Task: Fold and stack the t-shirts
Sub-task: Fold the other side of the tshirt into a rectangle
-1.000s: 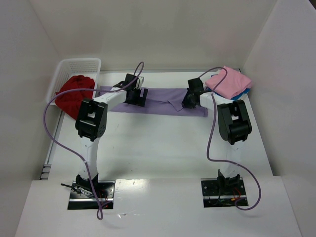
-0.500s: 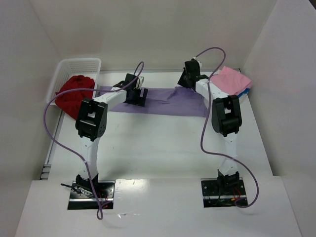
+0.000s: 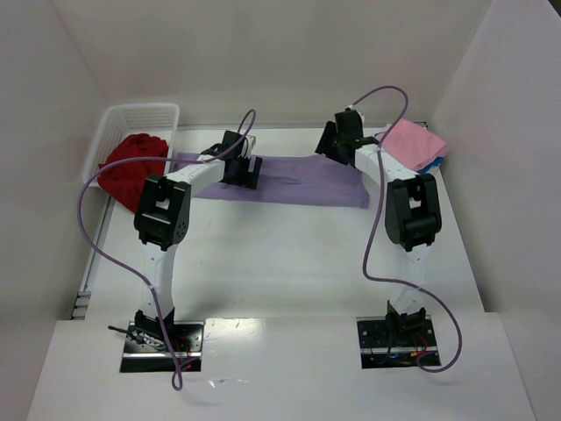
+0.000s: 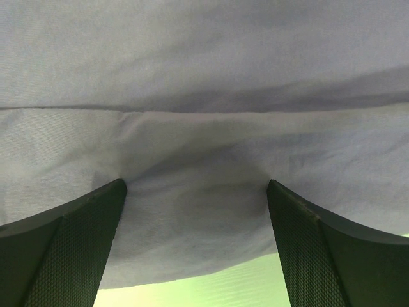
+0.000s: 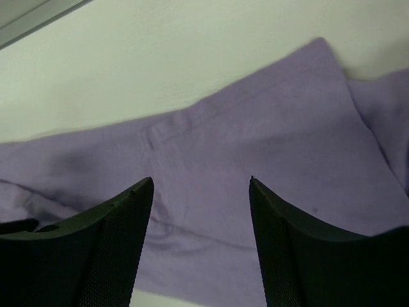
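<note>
The white tabletop (image 3: 280, 263) carries the lavender t-shirt (image 3: 289, 182), spread flat in a long band under both end effectors. The white basket (image 3: 131, 116) stands left of the left end effector (image 3: 241, 169), with the deep red t-shirt (image 3: 127, 171) heaped at its near end. The pink t-shirt (image 3: 414, 145) lies folded just right of the right end effector (image 3: 330, 146), on top of the bright blue t-shirt (image 3: 434, 163). The left end effector's fingers are spread wide on the lavender cloth, which puckers between them. The right one's fingers are also apart, holding nothing, over the shirt's far right edge.
</note>
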